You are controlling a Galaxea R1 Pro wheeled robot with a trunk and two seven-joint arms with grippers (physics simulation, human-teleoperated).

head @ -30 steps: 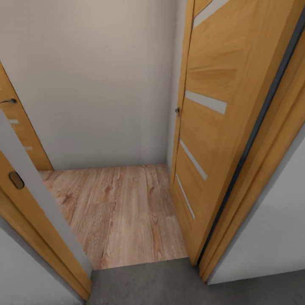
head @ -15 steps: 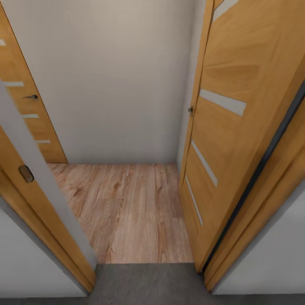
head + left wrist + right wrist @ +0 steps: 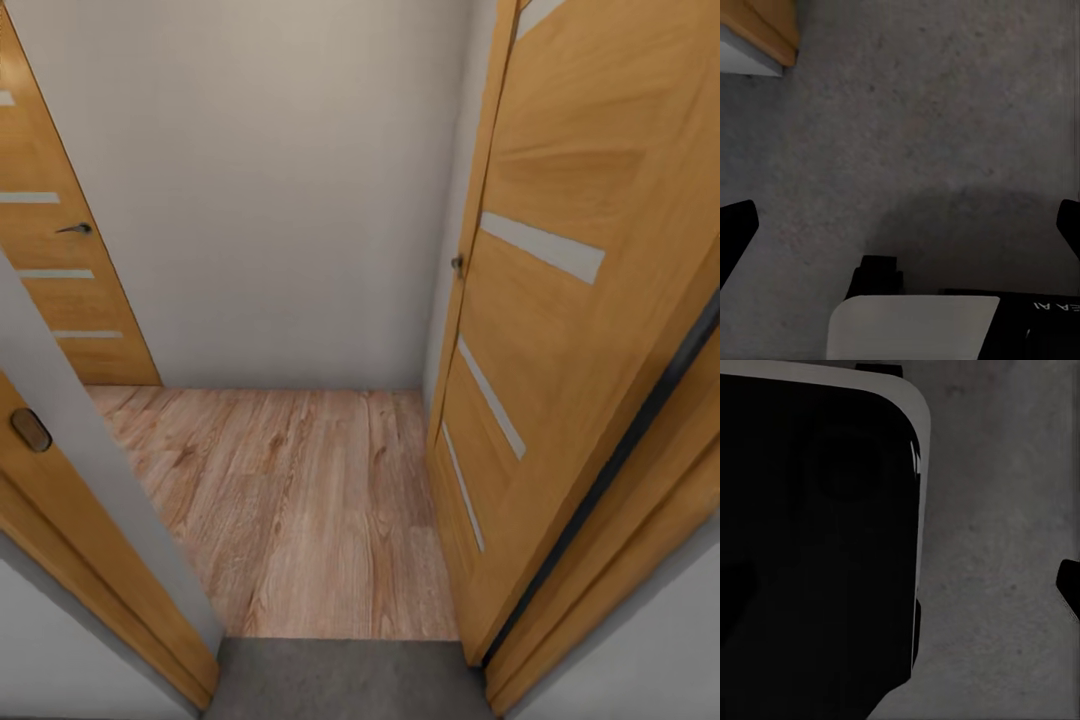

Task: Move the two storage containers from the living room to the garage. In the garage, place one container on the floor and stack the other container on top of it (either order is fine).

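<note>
The robot stands at a doorway, concrete floor underfoot and wood planks ahead. The open door on the right crowds the gap, so I'd say a wide turn could clip it or the frame. The left gripper hangs spread wide and empty above the concrete. I cannot tell how the right fingers stand. No containers are near either hand.
</note>
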